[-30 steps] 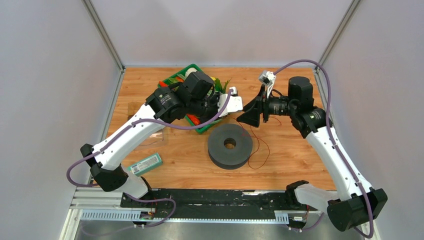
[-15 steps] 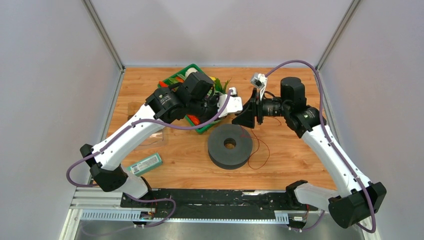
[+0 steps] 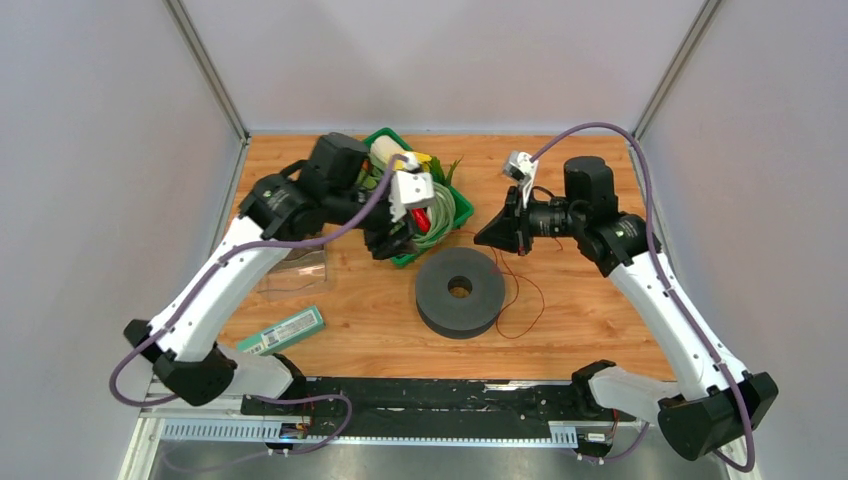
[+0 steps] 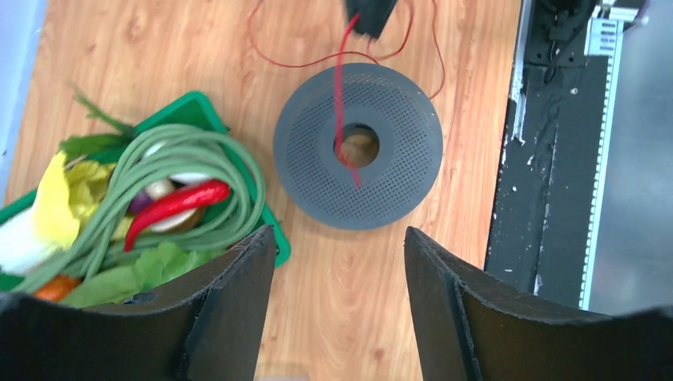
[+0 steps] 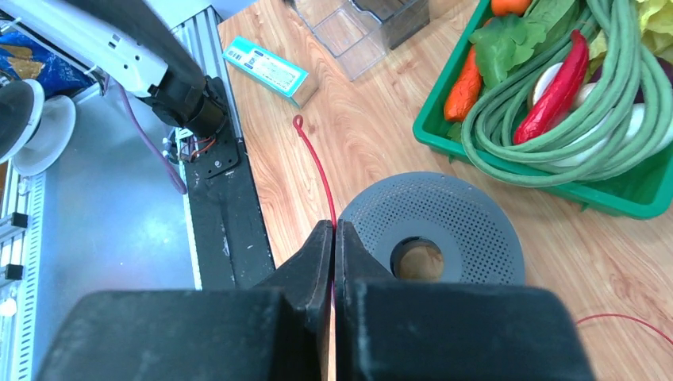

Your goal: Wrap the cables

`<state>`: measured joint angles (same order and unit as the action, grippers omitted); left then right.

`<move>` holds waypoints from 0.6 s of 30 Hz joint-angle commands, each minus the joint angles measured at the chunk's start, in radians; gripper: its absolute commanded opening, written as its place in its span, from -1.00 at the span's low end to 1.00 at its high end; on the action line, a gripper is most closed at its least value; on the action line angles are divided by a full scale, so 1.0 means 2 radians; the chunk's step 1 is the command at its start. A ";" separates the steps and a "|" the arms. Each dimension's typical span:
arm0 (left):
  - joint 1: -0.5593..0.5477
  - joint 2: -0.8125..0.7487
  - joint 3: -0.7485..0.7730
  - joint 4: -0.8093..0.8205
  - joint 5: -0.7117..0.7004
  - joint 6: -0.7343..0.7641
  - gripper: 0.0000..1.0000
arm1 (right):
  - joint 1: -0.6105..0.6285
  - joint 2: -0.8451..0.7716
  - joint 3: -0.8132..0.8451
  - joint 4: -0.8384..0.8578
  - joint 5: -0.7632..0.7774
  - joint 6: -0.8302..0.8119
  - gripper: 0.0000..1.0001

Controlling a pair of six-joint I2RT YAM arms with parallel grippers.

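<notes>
Teal and white, a small carton (image 3: 290,328) lies near the near-left corner of the counter (image 3: 590,300); its printing is too small to read.

By the middle of the far edge sits a green plastic tray (image 3: 463,208). It holds a coil of long green beans (image 4: 190,143), with a red chilli (image 4: 178,202) lying across it. Also inside are a carrot (image 5: 468,83), lettuce leaves (image 5: 516,36) and a yellow leaf (image 4: 55,198). A clear plastic container (image 3: 295,275) stands near the left edge, between the tray and the carton.

In the middle of the counter lies a dark grey perforated ring (image 3: 440,300) with a round centre hole.

The thin red wire (image 5: 313,163) is pinched in the right pincer (image 5: 333,226), whose fingers are pressed together above the far side of the ring. A short end with a tiny loop sticks out past the tips. In the left wrist view, one strand crosses over the ring toward its hole. The rest lies in loose curves on the counter just right of the ring.

The left pincer (image 4: 340,238) hangs over the tray's near side, fingers spread wide and holding nothing.

Light wood grain covers the counter. A black rail (image 3: 420,395) runs along its near edge, and pale grey walls enclose the other three sides.
</notes>
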<state>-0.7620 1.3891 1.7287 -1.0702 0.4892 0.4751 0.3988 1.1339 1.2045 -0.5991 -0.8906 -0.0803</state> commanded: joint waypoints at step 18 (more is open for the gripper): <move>0.003 -0.025 -0.070 0.125 0.107 -0.149 -0.19 | 0.016 -0.036 0.043 -0.072 -0.020 -0.086 -1.00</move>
<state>-0.7452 1.3392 1.5940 -0.8898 0.7094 0.2455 0.4129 1.0863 1.2522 -0.7452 -0.9173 -0.2253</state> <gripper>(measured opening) 0.419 0.009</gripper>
